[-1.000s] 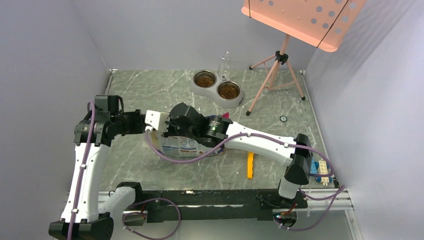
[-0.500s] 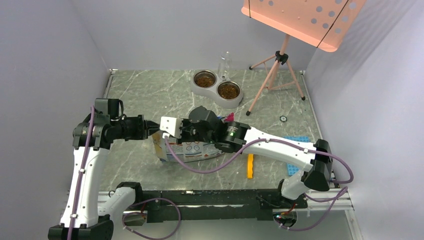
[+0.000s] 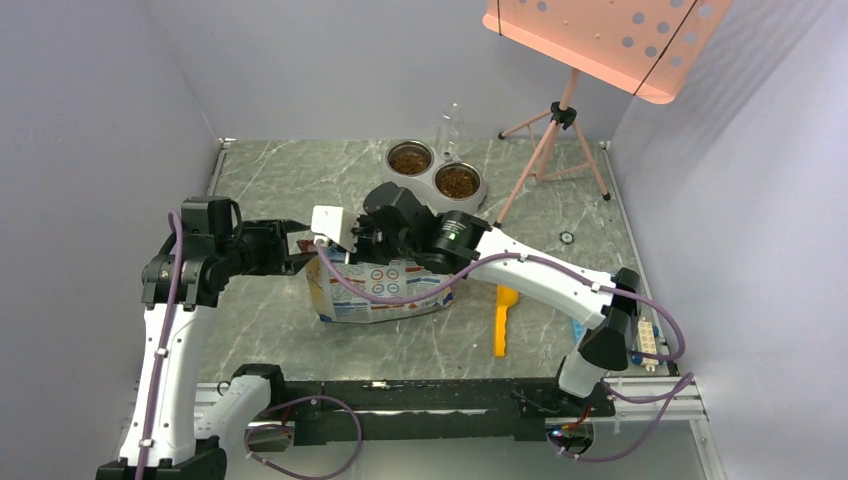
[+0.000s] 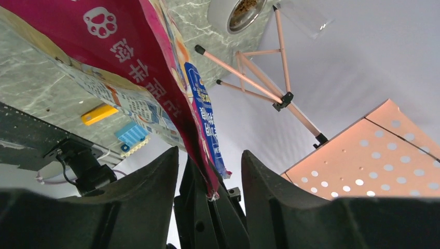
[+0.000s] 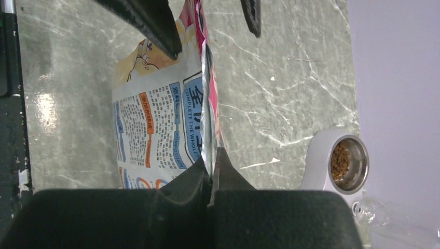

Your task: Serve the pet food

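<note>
— Where the pet food (image 3: 410, 160) is concerned, what can be made out?

— Brown kibble is seen in both metal bowls of a white double feeder (image 3: 431, 180), which is set at the far side of the table (image 3: 270, 180), right of the middle. Whether any is inside the printed bag (image 3: 385, 290) cannot be told, as its inside is hidden.

— How is that bag placed?

— It is rested on the table near the middle, well apart from the feeder. Its top edge is pinched by the right gripper (image 5: 211, 166), whose fingers are pressed together on it.

— Is it gripped by the left gripper (image 4: 207, 171) as well?

— No. Its fingers (image 4: 150, 197) are held apart, one on each side of the same edge. No contact with the bag can be made out from the wrist views.

— What else is laid out?

— A yellow scoop (image 3: 502, 320) is laid flat on the table just right of the bag. A clear bottle (image 3: 449, 125) is stood behind the feeder, and a pink stand (image 3: 555, 125) is set to the feeder's right at the far side.
</note>
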You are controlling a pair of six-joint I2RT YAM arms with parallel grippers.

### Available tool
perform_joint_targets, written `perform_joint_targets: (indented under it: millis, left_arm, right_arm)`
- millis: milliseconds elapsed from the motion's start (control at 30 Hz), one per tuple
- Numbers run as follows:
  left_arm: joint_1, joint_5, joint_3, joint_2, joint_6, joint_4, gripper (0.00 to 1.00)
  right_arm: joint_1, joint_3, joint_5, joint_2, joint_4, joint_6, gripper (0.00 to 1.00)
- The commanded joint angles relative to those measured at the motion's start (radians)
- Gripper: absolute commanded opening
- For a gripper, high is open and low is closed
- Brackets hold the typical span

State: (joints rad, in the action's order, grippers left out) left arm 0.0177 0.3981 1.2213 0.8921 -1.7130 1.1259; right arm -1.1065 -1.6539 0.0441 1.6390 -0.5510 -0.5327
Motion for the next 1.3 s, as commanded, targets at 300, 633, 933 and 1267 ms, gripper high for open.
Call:
perform_joint_targets:
  millis: [300,633,933,1267]
  left_arm:
    - [0.195,-0.100,-0.003,0.076,-0.077,-0.170,0.34]
    - [0.194,-0.150,0.061,0.072,-0.044,-0.066,0.00]
    - [0.089,-0.150,0.122,0.099,0.017,0.013,0.00]
    - [-0.065,-0.101,0.187,0.122,0.117,0.063,0.00]
  right_arm:
    - [0.016,-0.092,-0.082,-0.025,-0.056,-0.020,0.03]
    - [0.127,0.040,-0.095,-0.110,-0.074,-0.038,0.34]
    - [0.166,0.067,-0.113,-0.146,-0.097,-0.042,0.00]
    - [0.284,0.165,-0.216,-0.263,-0.062,-0.017,0.00]
